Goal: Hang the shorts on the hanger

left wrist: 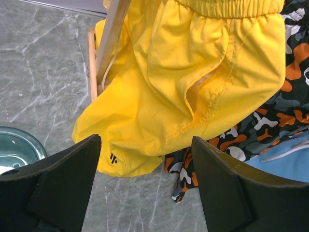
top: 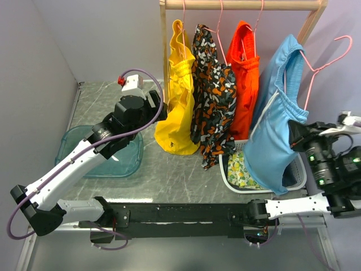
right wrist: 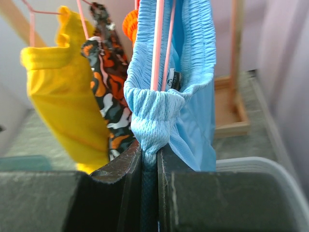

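The light-blue shorts [top: 276,113] hang in the air at the right end of the rack, over the basket. The pink wire hanger [top: 324,62] sits inside their waistband, its hook free to the right of the rack post, not on the rail. My right gripper [top: 294,134] is shut on a bunch of the waistband; in the right wrist view the fabric [right wrist: 159,111] is pinched between the jaws [right wrist: 149,159], with the hanger's wires [right wrist: 157,53] running up through it. My left gripper [top: 158,104] is open and empty beside the yellow shorts [left wrist: 193,72].
A wooden rack [top: 242,4] holds yellow shorts [top: 179,96], camouflage shorts [top: 211,96] and orange shorts [top: 245,73] on hangers. A white basket [top: 299,178] with a lemon-print cloth [top: 242,172] stands below the blue shorts. A teal container [top: 121,161] lies at the left.
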Controlling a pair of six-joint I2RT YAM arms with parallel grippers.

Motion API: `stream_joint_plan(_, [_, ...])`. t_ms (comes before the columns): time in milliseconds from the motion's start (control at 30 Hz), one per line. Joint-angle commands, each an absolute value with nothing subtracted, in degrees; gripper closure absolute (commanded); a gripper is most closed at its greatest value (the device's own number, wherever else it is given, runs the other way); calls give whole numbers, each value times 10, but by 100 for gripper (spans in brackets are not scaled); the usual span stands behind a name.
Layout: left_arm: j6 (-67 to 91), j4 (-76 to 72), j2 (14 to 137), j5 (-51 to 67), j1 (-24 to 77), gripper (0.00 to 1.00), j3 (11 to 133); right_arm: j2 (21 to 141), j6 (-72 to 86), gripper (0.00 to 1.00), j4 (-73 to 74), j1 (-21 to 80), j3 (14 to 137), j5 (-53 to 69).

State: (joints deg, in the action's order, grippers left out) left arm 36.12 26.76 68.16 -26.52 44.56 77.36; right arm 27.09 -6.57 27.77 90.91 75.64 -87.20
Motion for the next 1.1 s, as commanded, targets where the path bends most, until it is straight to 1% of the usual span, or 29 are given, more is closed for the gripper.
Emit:
stream_joint_plan(0, [365, 237, 683, -246, 443, 20, 783, 323, -85, 100, 274, 871, 767, -1003])
stream_joint_plan(67, [366, 236, 684, -243, 443, 20, 784, 329, -100, 100, 253, 870, 756, -1002])
stream_joint_plan(200, [367, 233, 686, -241, 444, 20, 784, 338, -180, 100, 151, 851, 727, -970])
stream_joint_plan(267, [367, 232, 689, -239, 443, 20, 785, 352, -226, 100, 100, 788, 695, -932])
stream_joint_plan(300, [367, 231, 689, -237, 444, 20, 787, 367, -289, 100, 26, 754, 681, -918])
stream_joint_plan(333, [367, 233, 691, -237, 443, 20, 788, 378, -314, 100, 1, 675, 668, -891])
stream_joint_plan(367, [366, 234, 692, -237, 444, 20, 788, 389, -316, 100, 1, 643, 664, -871])
stream_joint_plan(400, [366, 235, 691, -237, 443, 20, 789, 411, -215, 100, 125, 611, 680, -843])
stream_joint_plan(433, [366, 235, 689, -239, 443, 20, 788, 425, -103, 100, 251, 585, 716, -785])
stream_joint_plan(467, [364, 236, 687, -238, 444, 19, 788, 432, -20, 100, 327, 556, 762, -705])
stream_joint_plan(500, [364, 236, 686, -240, 444, 19, 787, 432, -21, 100, 309, 546, 762, -691])
stream_joint_plan(533, [363, 237, 680, -242, 443, 19, 786, 435, -3, 100, 328, 536, 772, -673])
stream_joint_plan(567, [361, 238, 679, -242, 443, 19, 785, 439, 17, 100, 340, 504, 783, -639])
stream_joint_plan(600, [359, 240, 678, -242, 443, 19, 785, 437, -8, 100, 313, 489, 780, -614])
stream_joint_plan(667, [357, 244, 672, -244, 443, 19, 787, 437, 29, 100, 333, 455, 800, -537])
stream_joint_plan(700, [356, 243, 671, -245, 444, 19, 785, 439, 32, 100, 337, 412, 807, -486])
stream_joint_plan(733, [356, 243, 666, -244, 443, 19, 783, 443, 41, 100, 349, 391, 817, -463])
stream_joint_plan(767, [355, 243, 665, -239, 443, 19, 783, 446, 40, 100, 352, 373, 831, -453])
stream_joint_plan(800, [355, 249, 664, -236, 443, 19, 784, 458, 51, 100, 370, 335, 842, -415])
stream_joint_plan(867, [355, 253, 663, -222, 443, 19, 787, 466, 53, 100, 373, 305, 858, -384])
stream_joint_plan(1067, [343, 293, 646, -176, 443, 18, 804, 509, 59, 100, 403, 187, 905, -217])
